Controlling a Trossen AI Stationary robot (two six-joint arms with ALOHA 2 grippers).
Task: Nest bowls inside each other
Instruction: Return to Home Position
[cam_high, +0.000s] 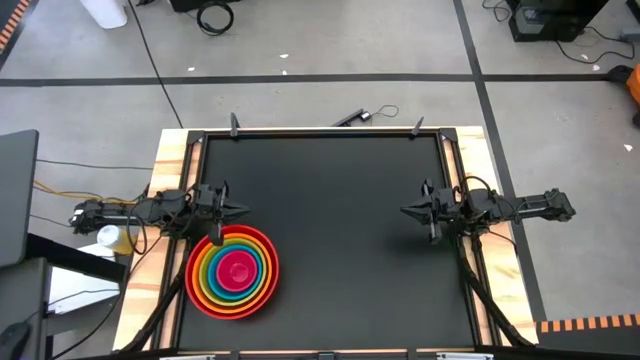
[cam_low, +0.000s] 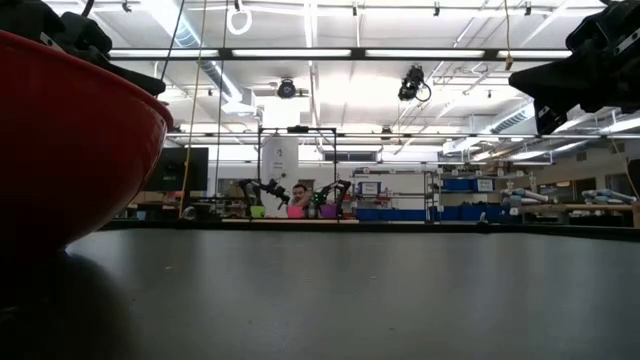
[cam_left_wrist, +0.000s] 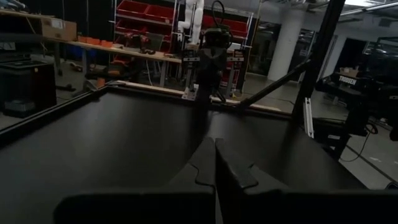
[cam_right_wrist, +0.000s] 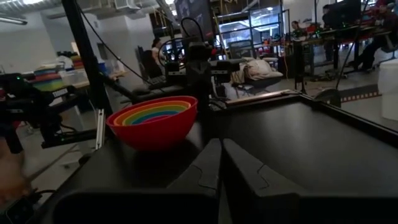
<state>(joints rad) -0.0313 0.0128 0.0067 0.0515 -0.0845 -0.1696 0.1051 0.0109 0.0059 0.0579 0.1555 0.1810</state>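
On the black table (cam_high: 340, 180), toward its near left corner, the whole set of bowls is found as one stack. The large red bowl (cam_high: 190, 274) is set at the bottom and outside. Inside it the orange bowl (cam_high: 197, 273) is seated, then the yellow bowl, then the green bowl (cam_high: 204, 272), then the blue bowl (cam_high: 212, 271), and the small magenta-pink bowl (cam_high: 236, 271) is lodged at the centre. From above the rims are seen as even rings, one within the other, so each bowl is judged to be sitting level and fully down. In the right wrist view the same banding is seen inside the red wall, with nothing tilted. No loose bowl is seen anywhere else on the table.

The nesting itself is therefore judged complete. Only the parking of the arms is left, if anything.

The left gripper (cam_high: 240, 210) is held over the table's left side, just beside the far rim of the stack, and is not seen to touch it. Its fingers (cam_left_wrist: 202, 165) are pressed together on nothing. The right gripper (cam_high: 405, 211) is held at the right side, well apart from the bowls, pointing inward. Its fingers (cam_right_wrist: 208, 165) are likewise pressed together and nothing is carried.
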